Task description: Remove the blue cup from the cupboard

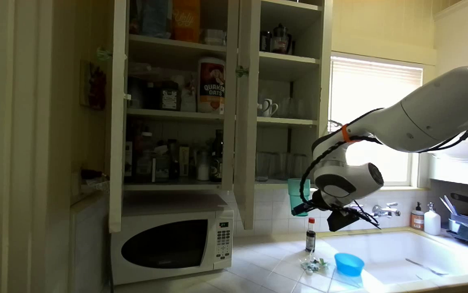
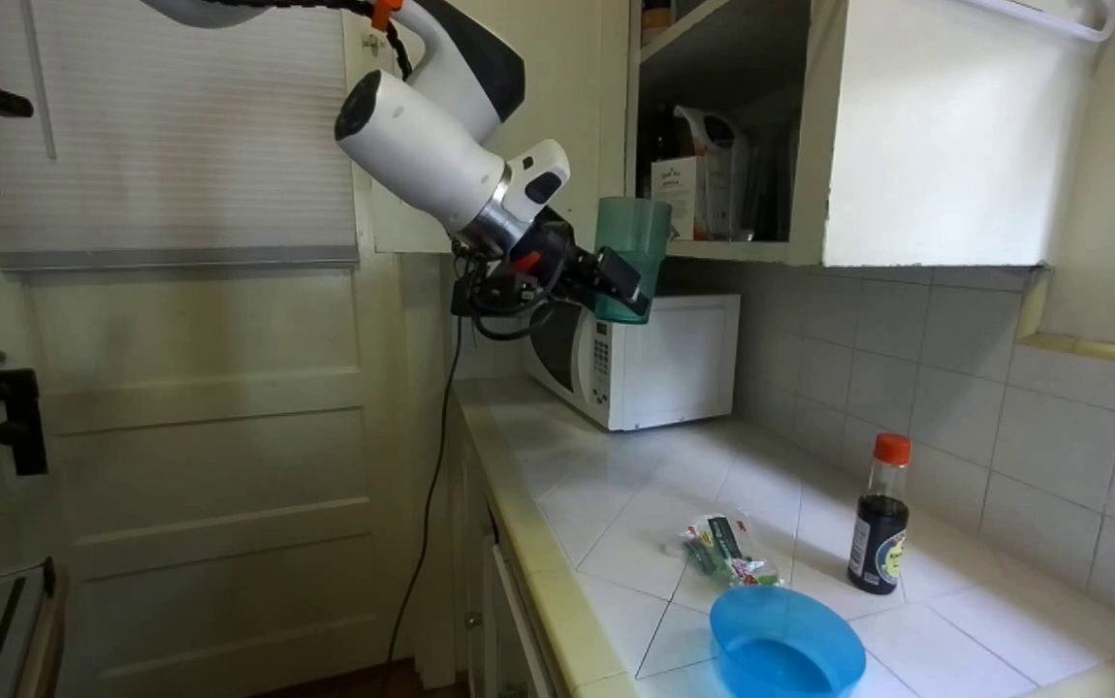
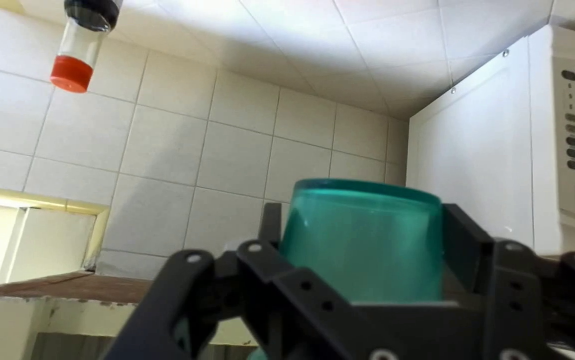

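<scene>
The blue cup, a translucent teal tumbler, shows in both exterior views and up close in the wrist view. My gripper is shut on its sides, with a dark finger on either flank. The cup hangs in the air, roughly upright, in front of the cupboard near the height of its lowest shelf and above the counter. In an exterior view the cupboard has its doors swung open, with jars, bottles and glasses on the shelves. The arm hides part of the cup's lower side.
An open cupboard door juts out left of the cup. Below stand a white microwave, a red-capped dark bottle, a plastic-wrapped packet and a light-blue round container. A white sink lies to the right.
</scene>
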